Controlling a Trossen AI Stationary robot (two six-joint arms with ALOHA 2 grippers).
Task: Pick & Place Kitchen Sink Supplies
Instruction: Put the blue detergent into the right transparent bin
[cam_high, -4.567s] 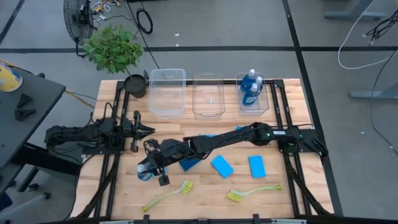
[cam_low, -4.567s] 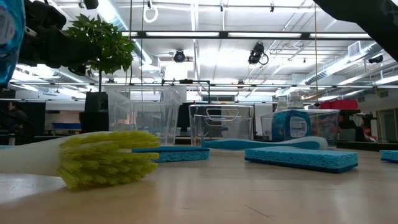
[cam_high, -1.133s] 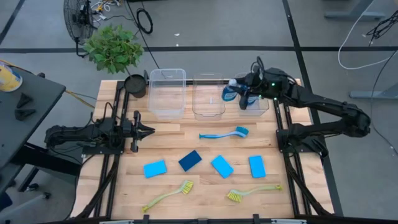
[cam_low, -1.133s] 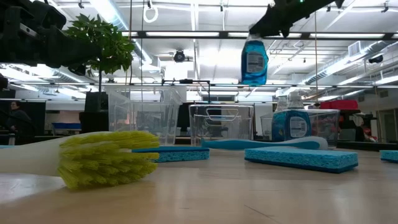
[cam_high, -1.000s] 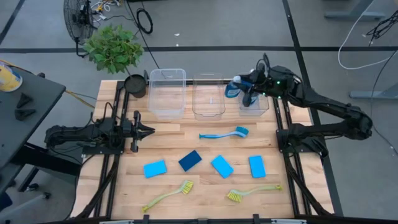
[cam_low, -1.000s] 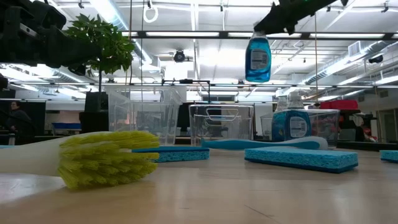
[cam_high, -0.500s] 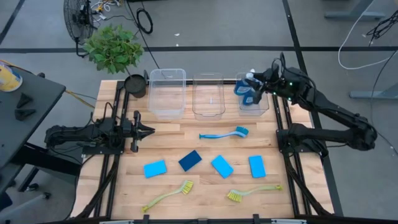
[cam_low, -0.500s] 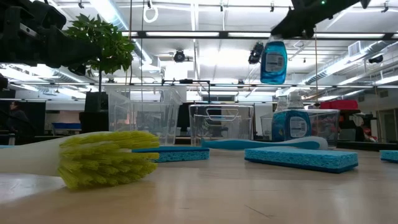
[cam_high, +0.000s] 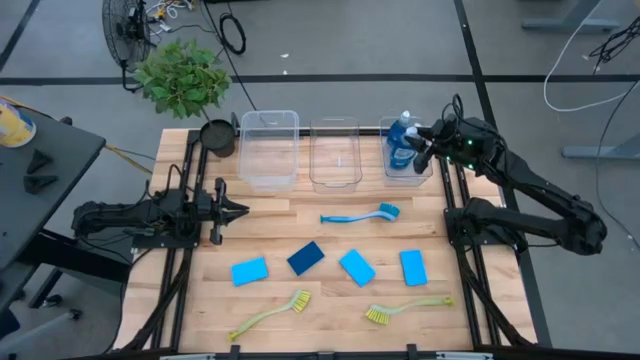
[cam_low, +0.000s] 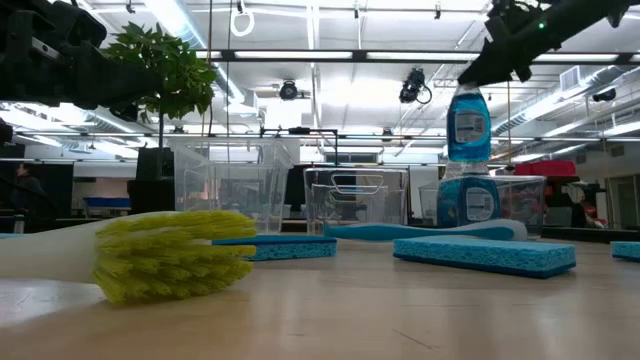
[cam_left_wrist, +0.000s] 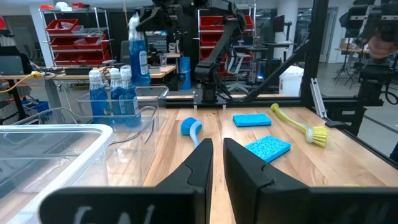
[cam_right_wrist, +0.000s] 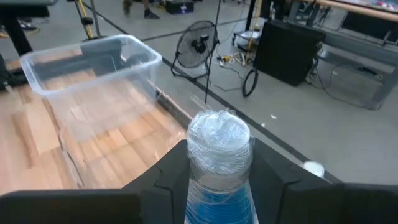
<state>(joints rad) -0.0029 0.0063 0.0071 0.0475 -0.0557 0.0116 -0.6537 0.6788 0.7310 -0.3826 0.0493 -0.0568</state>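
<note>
We hold a bottle above the rightmost bin.
Our right tool (cam_high: 424, 141) pinches the blue bottle (cam_low: 468, 124); our left tool (cam_high: 232, 209) waits nearly pressed together.

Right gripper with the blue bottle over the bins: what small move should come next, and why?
Probably lower it straight down. The right gripper is shut on the blue bottle, which hangs upright above the right clear bin, where other bottles already stand. In the low view its base sits just above theirs, so a short descent before opening looks sensible. The left gripper waits at the table's left.
</note>
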